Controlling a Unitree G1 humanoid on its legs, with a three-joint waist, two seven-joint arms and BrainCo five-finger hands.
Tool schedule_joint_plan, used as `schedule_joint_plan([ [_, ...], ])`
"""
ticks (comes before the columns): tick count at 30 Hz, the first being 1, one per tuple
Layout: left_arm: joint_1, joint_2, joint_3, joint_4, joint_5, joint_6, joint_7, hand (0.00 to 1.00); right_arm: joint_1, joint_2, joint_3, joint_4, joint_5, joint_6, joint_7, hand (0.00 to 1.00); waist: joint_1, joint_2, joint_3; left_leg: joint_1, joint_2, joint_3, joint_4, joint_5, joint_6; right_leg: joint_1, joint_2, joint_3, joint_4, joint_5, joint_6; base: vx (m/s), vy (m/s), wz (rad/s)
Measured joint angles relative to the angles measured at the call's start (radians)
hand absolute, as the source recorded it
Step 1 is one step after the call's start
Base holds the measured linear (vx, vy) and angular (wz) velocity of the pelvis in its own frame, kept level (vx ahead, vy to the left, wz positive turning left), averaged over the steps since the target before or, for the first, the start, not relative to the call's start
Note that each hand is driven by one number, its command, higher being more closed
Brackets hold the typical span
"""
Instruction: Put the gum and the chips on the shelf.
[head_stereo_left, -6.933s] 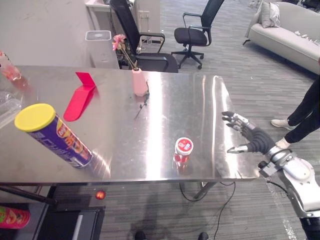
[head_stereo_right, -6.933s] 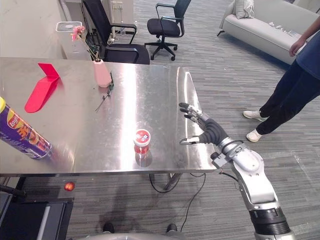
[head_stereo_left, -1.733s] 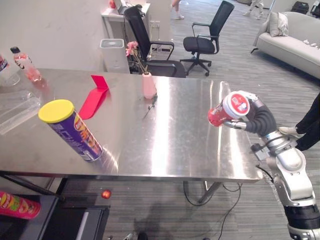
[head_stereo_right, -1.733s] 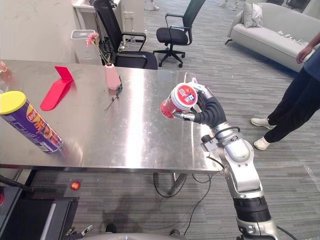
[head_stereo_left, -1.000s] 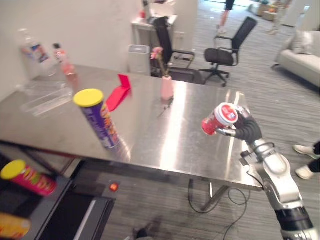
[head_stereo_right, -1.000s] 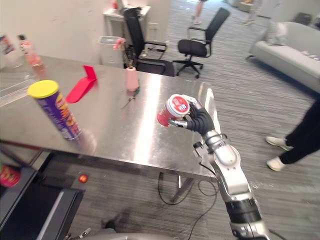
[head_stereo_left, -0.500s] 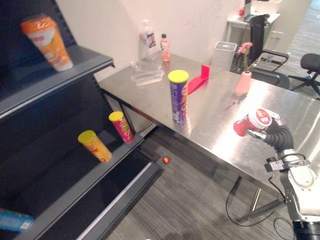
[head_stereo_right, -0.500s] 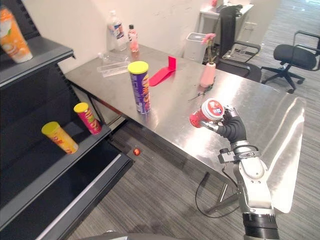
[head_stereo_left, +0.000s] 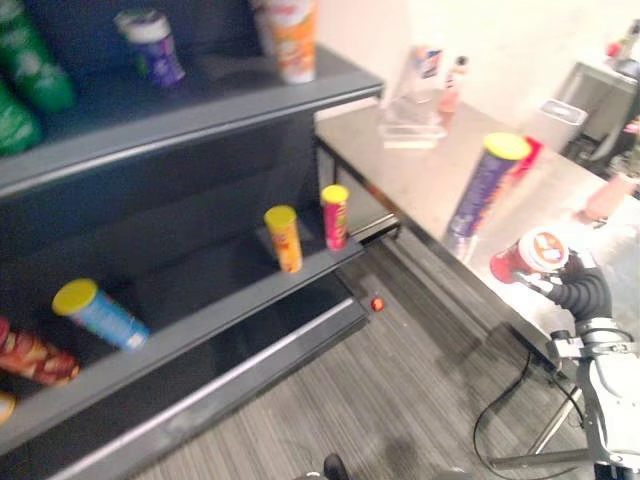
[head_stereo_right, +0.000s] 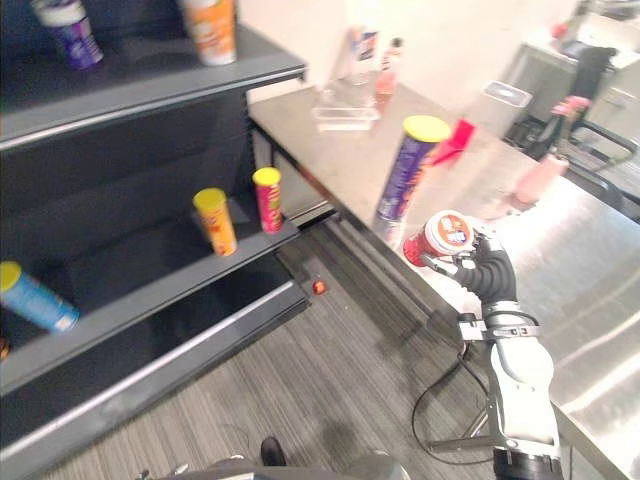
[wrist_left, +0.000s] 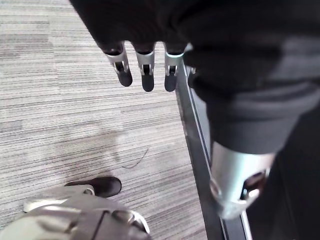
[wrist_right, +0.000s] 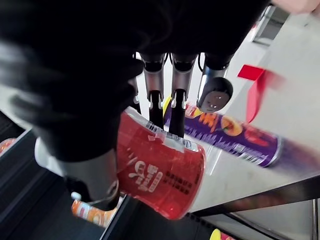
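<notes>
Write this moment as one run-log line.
right robot hand: shut on gum | left robot hand: open | chips: standing on table | shelf: in view

right hand (head_stereo_right: 487, 272) curled gripping, left hand (wrist_left: 146, 62) relaxed

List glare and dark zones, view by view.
Right eye view: pale sheen streaks the stainless steel table; left eye view: the black shelf unit lies shaded inside; right wrist view: the table washes pale beside the purple chips can.

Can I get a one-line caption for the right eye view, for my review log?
The right hand holds the gum tub short of the shelf; the chips can stands on the table.
</notes>
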Motion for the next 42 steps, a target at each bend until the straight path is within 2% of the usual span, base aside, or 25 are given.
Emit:
schedule_joint_plan([
  [1, -0.001, 0.009, -0.001, 0.002, 0.0, 0.008, 0.0, 0.0, 0.001, 0.0, -0.002, -0.011, 0.0, 0.0, -0.01, 1.0, -0.004, -0.002, 0.001, 0.001, -0.006, -0.025, 0.0, 0.0, 0.0, -0.01, 0.037, 0.045, -0.013, -0.026, 0.019, 0.1, 0.055, 1.04],
  [2, -0.002, 0.015, -0.008, 0.005, 0.003, 0.017, 0.001, 0.0, -0.001, 0.0, -0.002, -0.02, 0.0, -0.012, -0.023, 1.0, -0.004, -0.024, -0.009, 0.002, -0.018, -0.049, 0.001, 0.001, -0.002, -0.035, 0.075, 0.095, -0.038, -0.049, 0.032, 0.11, 0.05, 0.74],
  [3, -0.002, 0.017, -0.009, 0.006, 0.004, 0.018, 0.001, 0.0, -0.002, 0.0, -0.002, -0.02, 0.0, -0.015, -0.024, 1.0, -0.002, -0.022, -0.008, 0.002, -0.022, -0.058, 0.002, 0.001, -0.002, -0.048, 0.085, 0.109, -0.053, -0.051, 0.029, 0.16, 0.058, 0.67],
  [5, -0.008, 0.019, -0.018, 0.015, 0.028, 0.019, 0.001, 0.0, -0.009, 0.0, -0.002, -0.019, 0.0, -0.018, -0.025, 1.0, -0.001, -0.037, -0.017, 0.004, -0.027, -0.089, 0.007, 0.002, 0.001, -0.087, 0.112, 0.143, -0.084, -0.052, 0.028, 0.15, 0.044, 0.51],
  [6, -0.014, 0.021, -0.02, 0.02, 0.031, 0.019, 0.001, 0.0, -0.01, 0.0, -0.002, -0.019, 0.0, -0.018, -0.025, 1.0, -0.001, -0.032, -0.014, 0.002, -0.027, -0.104, 0.015, 0.005, 0.005, -0.104, 0.122, 0.161, -0.102, -0.051, 0.028, 0.18, 0.04, 0.55],
  [7, -0.018, 0.021, -0.03, 0.023, 0.032, 0.019, 0.001, 0.0, -0.01, 0.0, 0.0, -0.019, 0.0, -0.018, -0.024, 1.0, 0.0, -0.041, -0.018, 0.003, -0.027, -0.121, 0.026, 0.006, 0.007, -0.119, 0.134, 0.187, -0.129, -0.05, 0.031, 0.2, 0.036, 0.8],
  [9, -0.02, 0.021, -0.038, 0.022, 0.033, 0.017, 0.002, 0.0, -0.011, 0.0, 0.0, -0.019, 0.001, -0.018, -0.024, 1.0, -0.004, -0.044, -0.02, 0.007, -0.028, -0.147, 0.048, 0.005, 0.007, -0.114, 0.147, 0.206, -0.192, -0.048, 0.033, 0.16, 0.013, 0.7],
  [10, -0.021, 0.021, -0.038, 0.022, 0.033, 0.017, 0.003, 0.0, -0.011, 0.0, 0.001, -0.019, 0.002, -0.018, -0.024, 1.0, -0.004, -0.048, -0.023, 0.008, -0.029, -0.157, 0.057, 0.002, 0.002, -0.107, 0.148, 0.204, -0.217, -0.042, 0.039, 0.14, -0.055, 0.58],
  [11, -0.019, 0.022, -0.037, 0.022, 0.033, 0.018, 0.008, 0.0, -0.014, 0.001, 0.001, -0.018, 0.004, -0.018, -0.024, 1.0, 0.0, -0.06, -0.029, 0.012, -0.032, -0.164, 0.077, -0.013, -0.021, -0.074, 0.149, 0.191, -0.295, -0.013, 0.052, 0.14, -0.079, 0.52],
  [13, -0.016, 0.025, -0.036, 0.023, 0.034, 0.02, 0.021, 0.0, -0.034, 0.0, 0.001, -0.01, 0.01, -0.018, -0.023, 1.0, 0.008, -0.076, -0.032, 0.024, -0.034, -0.165, 0.104, -0.036, -0.043, -0.021, 0.148, 0.18, -0.363, 0.063, 0.057, 0.13, -0.15, 0.4],
  [15, -0.016, 0.02, -0.034, 0.021, 0.038, 0.02, 0.024, 0.0, -0.066, 0.0, 0.004, 0.003, 0.019, -0.018, -0.021, 1.0, 0.026, -0.064, -0.034, 0.025, -0.011, -0.162, 0.124, -0.053, -0.06, 0.013, 0.174, 0.177, -0.411, 0.061, 0.059, 0.08, -0.164, 0.08],
  [20, -0.008, 0.011, -0.014, 0.023, 0.067, 0.019, 0.029, 0.0, -0.087, 0.0, 0.02, 0.043, 0.019, -0.003, 0.018, 1.0, 0.019, -0.054, -0.036, 0.022, 0.029, -0.159, 0.125, -0.066, -0.069, 0.067, 0.216, 0.145, -0.486, 0.037, 0.043, 0.01, -0.161, 0.08],
  [24, 0.01, -0.002, -0.013, 0.022, 0.076, 0.016, 0.03, 0.0, -0.076, 0.0, 0.037, 0.055, 0.02, 0.001, 0.025, 1.0, 0.002, -0.033, -0.058, 0.022, 0.037, -0.157, 0.125, -0.071, -0.072, 0.076, 0.22, 0.129, -0.486, 0.026, 0.037, -0.03, -0.071, 0.12],
  [26, 0.02, -0.014, -0.013, 0.022, 0.076, 0.015, 0.03, 0.0, -0.057, 0.0, 0.049, 0.055, 0.021, 0.002, 0.051, 1.0, 0.0, -0.014, -0.074, 0.02, 0.037, -0.157, 0.125, -0.071, -0.072, 0.077, 0.219, 0.126, -0.486, 0.026, 0.037, -0.02, -0.029, 0.05],
  [28, 0.022, -0.016, -0.013, 0.022, 0.077, 0.014, 0.03, 0.0, -0.047, 0.0, 0.06, 0.055, 0.021, 0.002, 0.061, 1.0, 0.0, -0.008, -0.078, 0.019, 0.037, -0.157, 0.127, -0.074, -0.066, 0.077, 0.22, 0.128, -0.487, 0.025, 0.035, 0.0, 0.0, 0.0],
  [30, 0.024, -0.015, -0.012, 0.023, 0.077, 0.014, 0.032, 0.0, -0.045, 0.0, 0.076, 0.055, 0.022, 0.006, 0.068, 1.0, -0.001, -0.007, -0.079, 0.012, 0.04, -0.156, 0.14, -0.081, -0.066, 0.077, 0.224, 0.133, -0.49, 0.024, 0.034, 0.0, -0.009, -0.02],
  [32, 0.024, -0.016, -0.007, 0.023, 0.076, 0.01, 0.035, 0.0, -0.044, 0.0, 0.086, 0.055, 0.025, 0.006, 0.091, 1.0, 0.0, -0.003, -0.081, -0.027, 0.058, -0.154, 0.226, -0.116, -0.065, 0.076, 0.239, 0.147, -0.496, 0.02, 0.027, 0.01, -0.028, -0.09],
  [34, 0.026, -0.016, -0.003, 0.027, 0.075, 0.001, 0.039, 0.0, -0.045, 0.001, 0.108, 0.055, 0.044, 0.006, 0.102, 1.0, 0.015, 0.004, -0.083, -0.053, 0.078, -0.149, 0.295, -0.146, -0.068, 0.075, 0.256, 0.166, -0.498, 0.015, 0.019, 0.03, -0.026, -0.23],
  [39, 0.018, -0.032, -0.001, 0.027, 0.069, -0.007, 0.041, 0.0, -0.068, 0.001, 0.168, 0.055, 0.042, 0.006, 0.126, 1.0, 0.023, 0.009, -0.081, -0.07, 0.085, -0.162, 0.349, -0.145, -0.068, 0.077, 0.26, 0.185, -0.502, 0.013, 0.014, 0.02, -0.019, -0.11],
  [40, 0.017, -0.033, -0.001, 0.027, 0.076, -0.008, 0.041, 0.0, -0.081, 0.001, 0.175, 0.055, 0.042, 0.007, 0.128, 1.0, 0.023, 0.008, -0.079, -0.07, 0.082, -0.168, 0.352, -0.14, -0.07, 0.08, 0.255, 0.187, -0.51, 0.011, 0.009, 0.0, 0.0, 0.0],
  [41, 0.016, -0.031, 0.002, 0.027, 0.079, -0.008, 0.041, 0.0, -0.097, 0.001, 0.182, 0.055, 0.042, 0.009, 0.128, 1.0, 0.021, -0.007, -0.069, -0.078, 0.074, -0.19, 0.373, -0.137, -0.073, 0.088, 0.246, 0.189, -0.517, 0.011, 0.007, 0.0, 0.0, 0.0],
  [42, 0.013, -0.029, 0.003, 0.028, 0.081, -0.008, 0.042, 0.0, -0.118, 0.001, 0.192, 0.058, 0.042, 0.012, 0.126, 1.0, 0.023, -0.012, -0.061, -0.089, 0.076, -0.208, 0.401, -0.155, -0.062, 0.091, 0.238, 0.193, -0.515, 0.012, 0.006, -0.06, 0.035, -0.15],
])
